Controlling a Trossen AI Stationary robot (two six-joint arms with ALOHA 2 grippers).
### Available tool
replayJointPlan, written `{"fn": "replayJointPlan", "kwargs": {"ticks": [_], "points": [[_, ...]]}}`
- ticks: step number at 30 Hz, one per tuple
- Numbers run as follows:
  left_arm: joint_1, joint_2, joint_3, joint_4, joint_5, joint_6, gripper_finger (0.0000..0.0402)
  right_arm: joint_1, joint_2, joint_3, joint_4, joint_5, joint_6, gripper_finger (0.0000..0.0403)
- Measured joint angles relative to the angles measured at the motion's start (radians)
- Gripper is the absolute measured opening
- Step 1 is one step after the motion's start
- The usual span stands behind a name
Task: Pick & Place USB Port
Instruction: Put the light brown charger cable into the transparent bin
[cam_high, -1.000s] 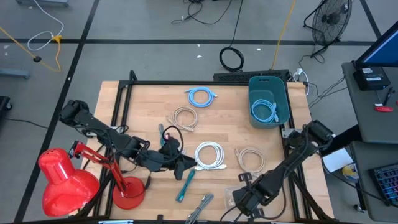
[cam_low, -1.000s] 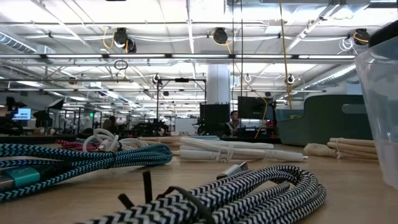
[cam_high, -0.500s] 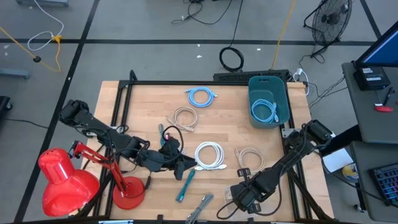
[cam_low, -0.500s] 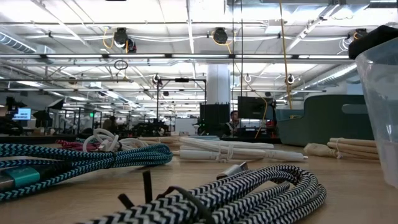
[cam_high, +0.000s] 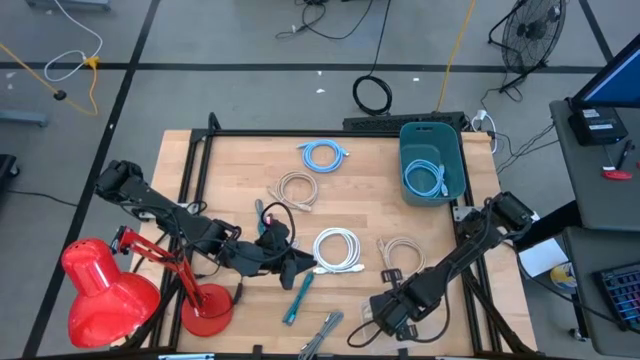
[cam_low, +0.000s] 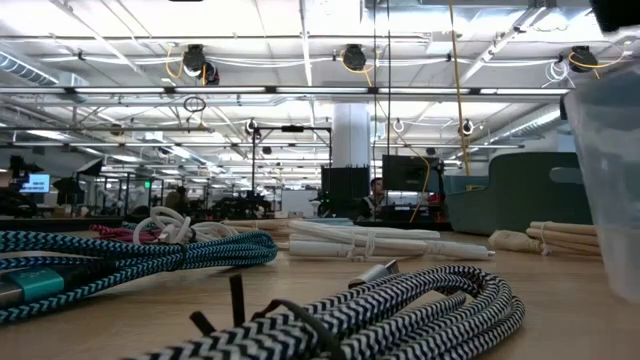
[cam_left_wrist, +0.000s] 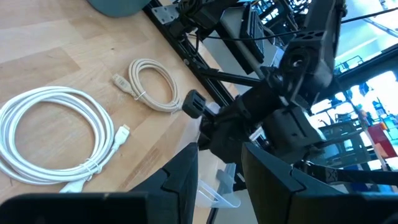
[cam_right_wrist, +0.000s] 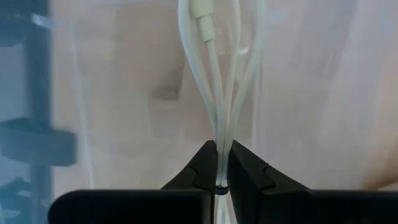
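Note:
My right gripper (cam_high: 385, 318) hangs near the table's front edge, right of the middle, shut on a thin white cable (cam_right_wrist: 214, 68) whose plug (cam_right_wrist: 202, 14) shows farther down. The cable hangs inside a clear plastic container (cam_low: 610, 170), whose walls blur the right wrist view. My left gripper (cam_high: 298, 264) waits open above the table left of the middle, nothing between its fingers (cam_left_wrist: 180, 177). It looks toward the right arm (cam_left_wrist: 280, 118). My right gripper pinches several strands of the white cable (cam_right_wrist: 221, 134) between its two fingers. The fingers come from above and point steeply down. The strands hang loose below the fingers, lifted, inside the clear container.
A teal bin (cam_high: 432, 160) with a light blue coil stands at the back right. On the wood lie a light blue coil (cam_high: 323, 155), two beige coils (cam_high: 296, 188) (cam_high: 402, 255), a white coil (cam_high: 337, 250), a black cable (cam_high: 272, 225) and a teal cable (cam_high: 297, 295). A red lamp (cam_high: 100, 290) stands front left.
My right gripper has shifted a little toward the table's back and sunk slightly, staying shut on the white cable.

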Motion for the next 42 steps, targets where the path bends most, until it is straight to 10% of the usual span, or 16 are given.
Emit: {"fn": "replayJointPlan", "kwargs": {"ticks": [22, 42], "points": [[0.0, 0.0, 0.0, -0.001, 0.0, 0.001, 0.0127, 0.0, -0.01, -0.038, 0.044, -0.05, 0.015, 0.0022], [0.01, 0.0, 0.0, -0.008, -0.004, 0.002, 0.0127, -0.004, -0.045, -0.036, 0.053, -0.052, 0.009, 0.0133]]}}
